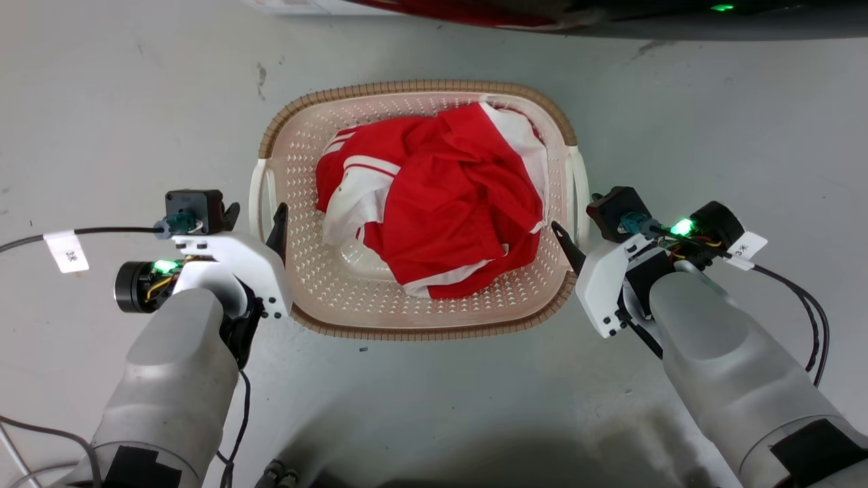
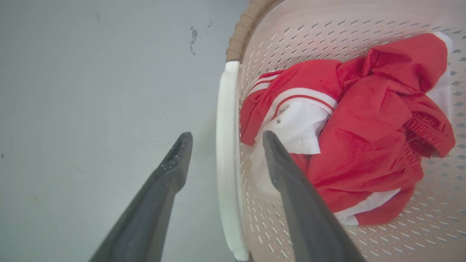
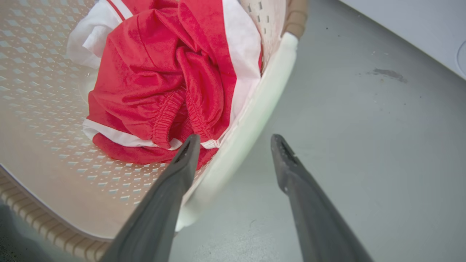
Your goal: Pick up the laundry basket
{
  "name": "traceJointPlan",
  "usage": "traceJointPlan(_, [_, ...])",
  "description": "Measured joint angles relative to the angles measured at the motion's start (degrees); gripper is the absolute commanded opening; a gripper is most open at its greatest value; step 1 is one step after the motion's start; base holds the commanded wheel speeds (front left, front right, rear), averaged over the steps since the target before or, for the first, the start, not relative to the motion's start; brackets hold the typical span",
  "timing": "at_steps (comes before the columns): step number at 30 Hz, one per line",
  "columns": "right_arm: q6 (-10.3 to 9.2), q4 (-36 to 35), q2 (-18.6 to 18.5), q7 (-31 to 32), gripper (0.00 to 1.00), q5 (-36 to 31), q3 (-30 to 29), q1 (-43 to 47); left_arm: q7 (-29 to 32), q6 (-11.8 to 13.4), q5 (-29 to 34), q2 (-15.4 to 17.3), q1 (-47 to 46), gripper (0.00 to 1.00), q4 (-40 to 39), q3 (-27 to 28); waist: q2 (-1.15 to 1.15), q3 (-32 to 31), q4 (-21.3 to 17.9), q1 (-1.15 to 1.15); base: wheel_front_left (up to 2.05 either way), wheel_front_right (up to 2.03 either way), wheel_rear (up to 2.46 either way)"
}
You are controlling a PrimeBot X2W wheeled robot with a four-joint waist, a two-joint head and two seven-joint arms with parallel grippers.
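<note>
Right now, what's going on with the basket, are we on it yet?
Both arms are lined up to lift the laundry basket, which sits on the grey floor with red and white clothes inside. The left gripper is open and straddles the left handle, one finger inside the basket and one outside. The right gripper is open around the right handle in the same way. Neither has closed, so the basket is not yet gripped.
</note>
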Motion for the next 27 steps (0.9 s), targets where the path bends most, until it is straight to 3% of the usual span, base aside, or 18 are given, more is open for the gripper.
traceJointPlan(9, [0.0, 1.0, 0.0, 1.1, 1.0, 0.7, 0.2, -1.7, 1.4, 0.0, -3.9, 0.1, -1.4, 1.0, 0.6, -4.8, 0.0, 1.9, 0.5, 0.0, 0.0, 0.0, 0.0])
traceJointPlan(10, [0.0, 1.1, 0.0, 1.1, 1.0, 0.7, 0.2, -1.8, 1.8, 0.0, -4.3, 0.1, -1.4, 0.31, 0.7, -5.4, 0.0, 2.0, 0.5, 0.0, 0.0, 0.0, 0.0])
traceJointPlan(11, [0.0, 1.1, 0.0, 1.2, 0.42, 0.7, 0.3, -1.9, 1.9, 0.0, -4.4, 0.1, -1.4, 0.0, 0.8, -5.9, 0.0, 2.1, 0.5, 0.0, 0.0, 0.0, 0.0])
traceJointPlan(12, [0.01, 1.2, 0.0, 1.3, 0.1, 0.7, 0.3, -2.0, 2.1, 0.0, -4.9, 0.1, -1.5, 0.0, 0.8, -6.3, 0.0, 2.1, 0.5, 0.0, 0.0, 0.0, 0.0])
traceJointPlan(13, [0.02, 1.2, 0.1, 1.3, 0.0, 0.8, 0.2, -2.1, 2.8, 0.0, -5.3, 0.2, -1.6, 0.0, 1.0, -6.9, 0.0, 2.2, 0.4, 0.0, 0.0, 0.0, 0.0])
traceJointPlan(27, [-0.12, 1.2, 0.0, 3.8, 0.0, 3.9, 2.9, -0.2, 3.8, 0.0, -10.7, -0.3, -0.2, 0.0, 1.6, -13.4, 0.0, -2.4, 0.2, 0.0, 0.0, 0.0, 0.0])
